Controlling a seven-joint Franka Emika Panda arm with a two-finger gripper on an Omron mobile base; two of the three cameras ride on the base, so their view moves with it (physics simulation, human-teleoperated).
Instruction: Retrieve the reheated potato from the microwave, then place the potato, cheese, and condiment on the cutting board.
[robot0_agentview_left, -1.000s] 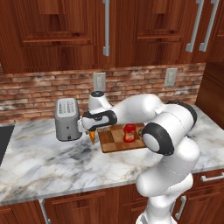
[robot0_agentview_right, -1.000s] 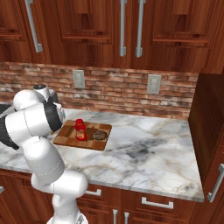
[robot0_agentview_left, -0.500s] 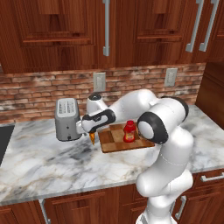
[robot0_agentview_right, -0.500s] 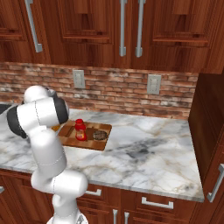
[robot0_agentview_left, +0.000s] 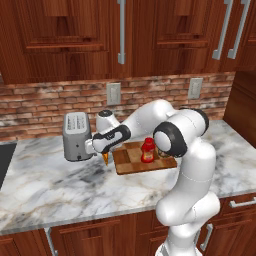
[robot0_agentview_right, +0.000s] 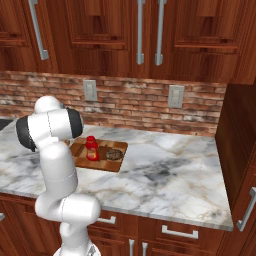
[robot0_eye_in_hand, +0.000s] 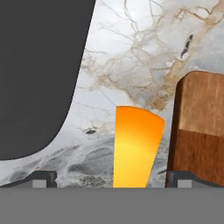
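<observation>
The claw (robot0_eye_in_hand: 112, 183) hung over the cheese (robot0_eye_in_hand: 134, 146), its jaws spread wide, one tip on either side of the orange wedge and neither seeming to touch it, though the tips were barely visible. The cheese (robot0_agentview_left: 106, 159) stood on the marble counter (robot0_agentview_left: 60, 185), between the toaster (robot0_agentview_left: 77, 136) and the board (robot0_agentview_left: 131, 157). On the board sat the red bottle (robot0_agentview_right: 91, 148) and the potato (robot0_agentview_right: 114, 155). Behind ran a brick wall (robot0_agentview_right: 130, 102) under dark wooden cabinets (robot0_agentview_right: 150, 35).

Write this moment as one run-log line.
gripper: open above cheese | cheese: on counter beside board | bottle, potato: on board
</observation>
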